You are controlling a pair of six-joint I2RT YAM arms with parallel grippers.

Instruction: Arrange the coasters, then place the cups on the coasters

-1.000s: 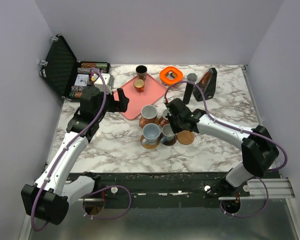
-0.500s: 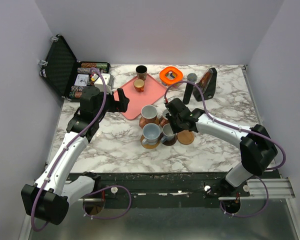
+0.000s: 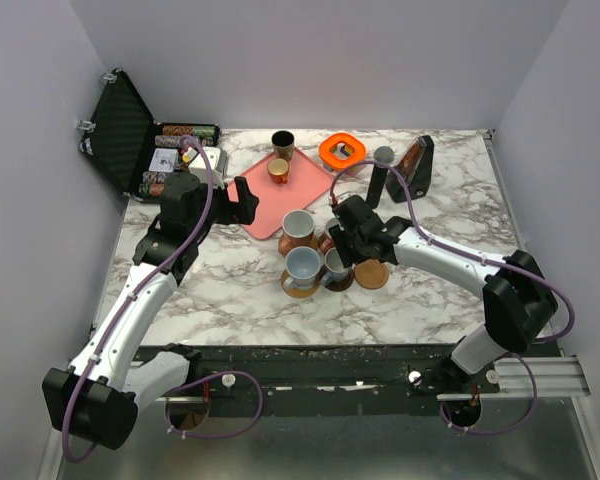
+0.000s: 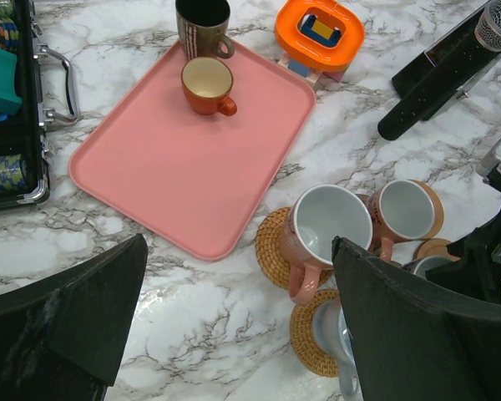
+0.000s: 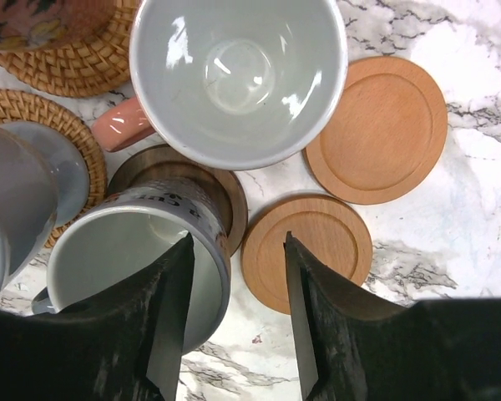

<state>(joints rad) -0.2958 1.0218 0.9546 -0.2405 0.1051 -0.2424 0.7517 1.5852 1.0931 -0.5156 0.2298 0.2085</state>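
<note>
Sitting on dark coaster (image 5: 169,163), glossy grey mug (image 5: 108,267)

The left arm (image 3: 140,300) reaches forward with its elbow bent. The left gripper (image 3: 244,200) points ahead and to its right, jaws spread wide and both fingers (image 4: 67,322) at the lower corners of the wrist view. The right arm (image 3: 450,262) stretches low to its left, and the right gripper (image 5: 238,313) points down at a slant, jaws partly apart with a clear gap.
</note>
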